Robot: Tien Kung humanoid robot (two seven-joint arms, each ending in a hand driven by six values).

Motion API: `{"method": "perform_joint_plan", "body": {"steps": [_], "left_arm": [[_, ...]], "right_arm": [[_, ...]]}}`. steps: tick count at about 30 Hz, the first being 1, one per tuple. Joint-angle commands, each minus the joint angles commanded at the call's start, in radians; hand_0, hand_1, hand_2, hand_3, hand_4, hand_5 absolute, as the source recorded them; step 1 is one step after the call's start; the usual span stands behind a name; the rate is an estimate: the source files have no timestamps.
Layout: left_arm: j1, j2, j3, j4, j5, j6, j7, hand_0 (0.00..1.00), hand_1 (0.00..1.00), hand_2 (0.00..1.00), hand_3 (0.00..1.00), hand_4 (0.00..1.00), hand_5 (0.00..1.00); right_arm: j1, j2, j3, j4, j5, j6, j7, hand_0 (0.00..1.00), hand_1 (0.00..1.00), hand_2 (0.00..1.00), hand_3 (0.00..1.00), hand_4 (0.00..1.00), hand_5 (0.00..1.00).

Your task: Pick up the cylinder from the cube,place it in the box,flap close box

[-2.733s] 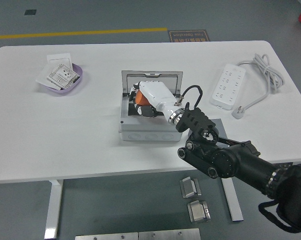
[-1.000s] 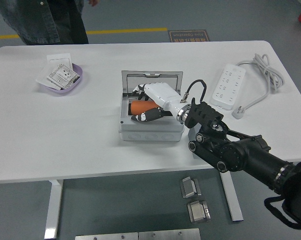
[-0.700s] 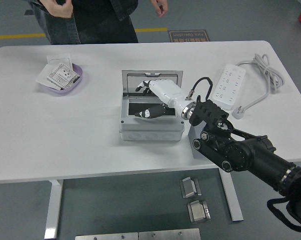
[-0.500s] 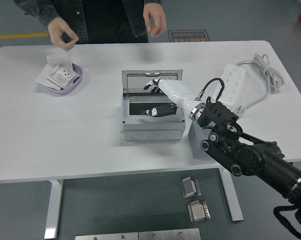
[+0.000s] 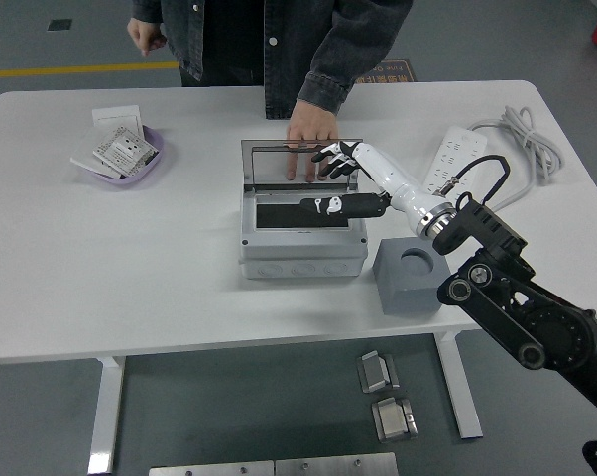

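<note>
The grey box (image 5: 300, 243) stands mid-table with its lid (image 5: 274, 162) up at the back. My right hand (image 5: 320, 181) is open over the box's right side, holding nothing. Its fingers (image 5: 334, 156) are spread by the lid's right end and the thumb (image 5: 323, 205) reaches over the dark inside. The orange cylinder does not show; the box's inside looks black. The grey cube (image 5: 410, 276) sits to the right of the box, and the round hole in its top is bare. A person's hand (image 5: 309, 137) rests on the lid's top edge.
A purple dish (image 5: 152, 167) with white cards lies at the far left. A white power strip (image 5: 458, 162) and its coiled cable (image 5: 522, 134) lie at the far right. The person stands at the table's far side.
My right hand let go of the orange cylinder inside the box and drew back right, uncovering the cube. A person came up and laid a hand on the lid.
</note>
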Motion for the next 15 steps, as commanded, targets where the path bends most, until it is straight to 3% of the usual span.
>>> {"method": "perform_joint_plan", "body": {"steps": [3,6,15], "left_arm": [[-0.001,0.001,0.000,0.000,0.000,0.000,0.001,0.633,0.611,0.553,0.590,0.664,0.280],[-0.002,0.002,0.000,0.000,0.000,0.001,0.001,0.633,0.611,0.553,0.590,0.664,0.280],[-0.004,0.006,-0.010,0.000,0.015,0.001,0.007,0.633,0.612,0.552,0.590,0.663,0.277]], "right_arm": [[0.040,0.003,-0.005,0.012,-0.009,0.006,-0.008,0.668,0.613,0.639,0.740,0.998,0.489],[0.082,0.014,-0.015,-0.019,-0.019,0.006,-0.008,0.668,0.613,0.639,0.740,0.998,0.489],[0.249,0.086,-0.104,-0.232,0.037,-0.015,0.040,0.667,0.609,0.643,0.742,0.998,0.496]]}}
